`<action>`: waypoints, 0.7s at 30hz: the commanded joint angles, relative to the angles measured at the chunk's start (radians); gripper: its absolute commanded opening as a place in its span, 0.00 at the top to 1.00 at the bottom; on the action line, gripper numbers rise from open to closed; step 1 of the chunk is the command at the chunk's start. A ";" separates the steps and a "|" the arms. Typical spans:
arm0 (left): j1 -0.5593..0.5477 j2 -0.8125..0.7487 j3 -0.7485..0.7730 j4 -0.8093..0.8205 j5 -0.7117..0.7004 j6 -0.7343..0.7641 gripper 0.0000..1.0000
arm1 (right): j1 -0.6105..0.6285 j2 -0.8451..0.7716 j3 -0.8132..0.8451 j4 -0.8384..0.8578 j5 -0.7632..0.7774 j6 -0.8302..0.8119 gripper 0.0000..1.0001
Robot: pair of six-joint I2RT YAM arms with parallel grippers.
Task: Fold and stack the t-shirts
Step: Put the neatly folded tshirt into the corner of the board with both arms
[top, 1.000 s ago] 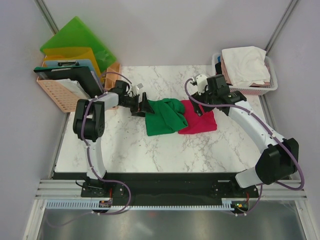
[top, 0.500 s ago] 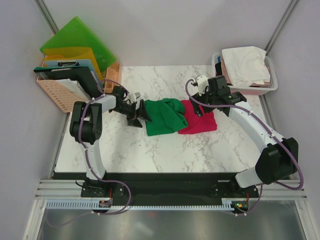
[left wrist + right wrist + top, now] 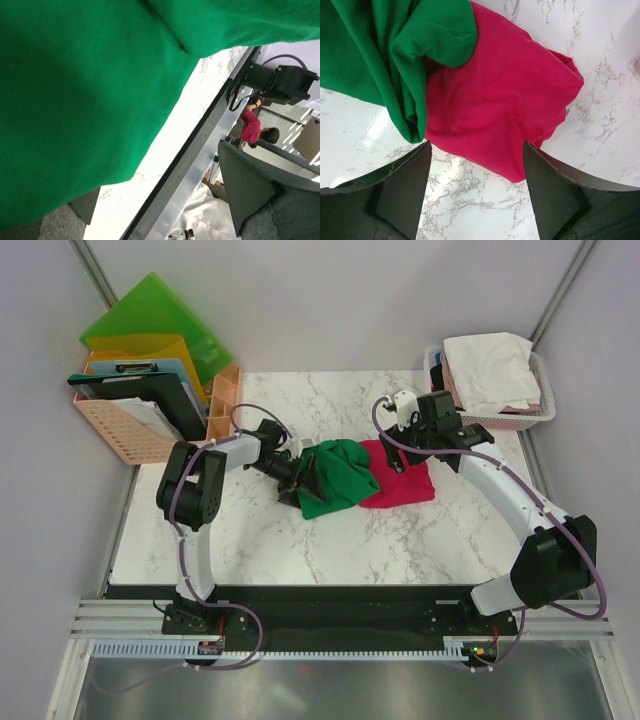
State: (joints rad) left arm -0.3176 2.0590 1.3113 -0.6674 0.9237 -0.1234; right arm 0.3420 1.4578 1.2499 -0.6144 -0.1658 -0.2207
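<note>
The green t-shirt (image 3: 338,475) is soft, matt knit cloth with a fine weave; the magenta-red t-shirt (image 3: 402,480) is the same matt cloth. The bench (image 3: 330,540) looks like polished marble, glossy with reflections. The right hand (image 3: 475,192) has matt, grainy dark grey fingers (image 3: 402,195). The basket (image 3: 541,412) is white plastic.

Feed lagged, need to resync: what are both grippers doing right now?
Left gripper: open, against the green t-shirt.
Right gripper: open, empty, above the magenta t-shirt.
</note>
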 commanded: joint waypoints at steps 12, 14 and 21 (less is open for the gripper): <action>-0.002 0.072 0.034 -0.067 -0.118 0.077 0.98 | -0.012 0.027 -0.009 0.045 -0.055 0.015 0.21; 0.006 0.082 0.045 -0.083 -0.129 0.094 0.98 | -0.012 0.026 -0.012 0.042 -0.054 0.015 0.21; 0.115 0.099 0.074 -0.121 -0.095 0.120 0.98 | -0.017 0.009 -0.020 0.047 -0.054 0.012 0.22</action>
State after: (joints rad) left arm -0.2615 2.1448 1.3582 -0.7609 0.8448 -0.0597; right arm 0.3298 1.4822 1.2350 -0.5972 -0.2054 -0.2142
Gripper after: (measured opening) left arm 0.038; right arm 0.784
